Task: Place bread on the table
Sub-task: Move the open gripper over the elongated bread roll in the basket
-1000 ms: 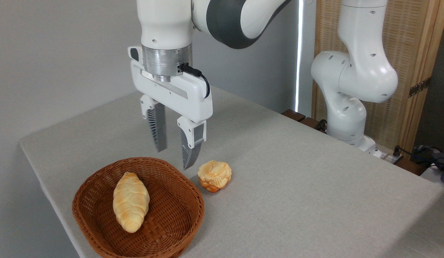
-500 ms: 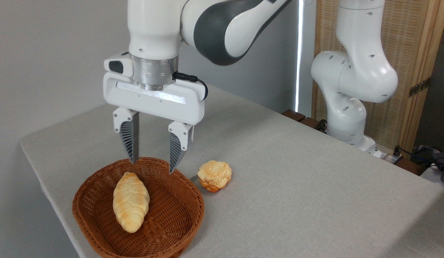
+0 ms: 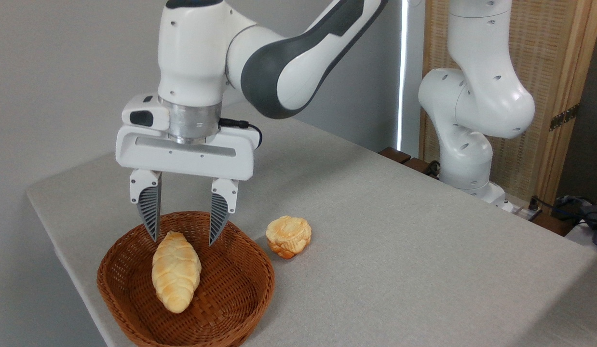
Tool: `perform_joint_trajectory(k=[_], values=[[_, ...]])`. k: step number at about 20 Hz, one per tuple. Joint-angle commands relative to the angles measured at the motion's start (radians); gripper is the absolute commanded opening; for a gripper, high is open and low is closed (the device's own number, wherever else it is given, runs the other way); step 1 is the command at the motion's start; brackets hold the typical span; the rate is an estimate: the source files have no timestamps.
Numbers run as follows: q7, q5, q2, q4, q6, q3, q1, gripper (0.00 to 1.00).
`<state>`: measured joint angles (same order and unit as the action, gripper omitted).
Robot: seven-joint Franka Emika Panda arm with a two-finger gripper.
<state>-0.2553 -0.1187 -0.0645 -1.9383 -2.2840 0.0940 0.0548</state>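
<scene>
Two fingers (image 3: 154, 219) spread wide, empty | above bread (image 3: 176, 271) in basket (image 3: 240, 289), seemingly not touching

Plain grey wall (image 3: 62, 62) behind, no marks. Bright vertical light strip (image 3: 400, 77) mid-frame. Right side: woven cane screen (image 3: 544, 62) in pale wood frame, 1 metal hinge (image 3: 563, 117). Dark cables, blurry gear (image 3: 585, 212) bottom right corner.
</scene>
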Motion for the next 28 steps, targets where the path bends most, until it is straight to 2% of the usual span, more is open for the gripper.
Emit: perform_joint_trajectory(k=[1, 10, 17, 28], values=[[-0.031, -0.010, -0.021, 0.007, -0.019, 0.019, -0.001, 1.00], [-0.054, -0.004, -0.060, 0.007, -0.063, 0.027, 0.000, 1.00], [-0.061, -0.004, -0.089, 0.009, -0.103, 0.027, 0.020, 1.00], [-0.059, -0.001, -0.123, 0.009, -0.106, 0.026, 0.034, 1.00]])
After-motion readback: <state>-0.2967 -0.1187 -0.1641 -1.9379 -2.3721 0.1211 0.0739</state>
